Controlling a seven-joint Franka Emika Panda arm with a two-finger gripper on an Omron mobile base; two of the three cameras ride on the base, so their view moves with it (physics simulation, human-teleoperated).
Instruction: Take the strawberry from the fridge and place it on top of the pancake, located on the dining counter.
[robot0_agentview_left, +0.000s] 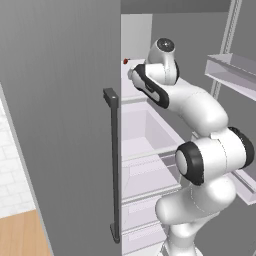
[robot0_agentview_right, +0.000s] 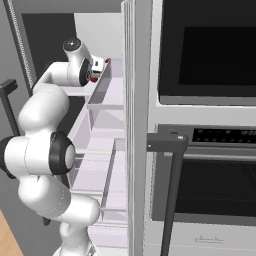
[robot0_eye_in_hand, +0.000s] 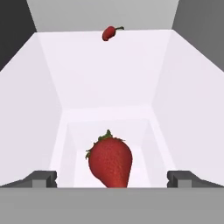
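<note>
Strawberry red, plump, dimpled with seeds, leafy green cap on top, lying on a white shelf inside the fridge, midway between the two dark fingertips of the gripper. Pincer spread wide, nothing pinched, a clear gap between the strawberry and each tip. Further back from the strawberry, a small dark-red fruit with a thin stem, against the rear white wall. From the left base view, a mere red speck at the shelf's edge beside the fridge's grey door, with clear smooth drawers below. From the right base view, a red glimpse by the hand, plus a black glass oven right of the fridge. Long dark bar handle upright on the fridge's door.
</note>
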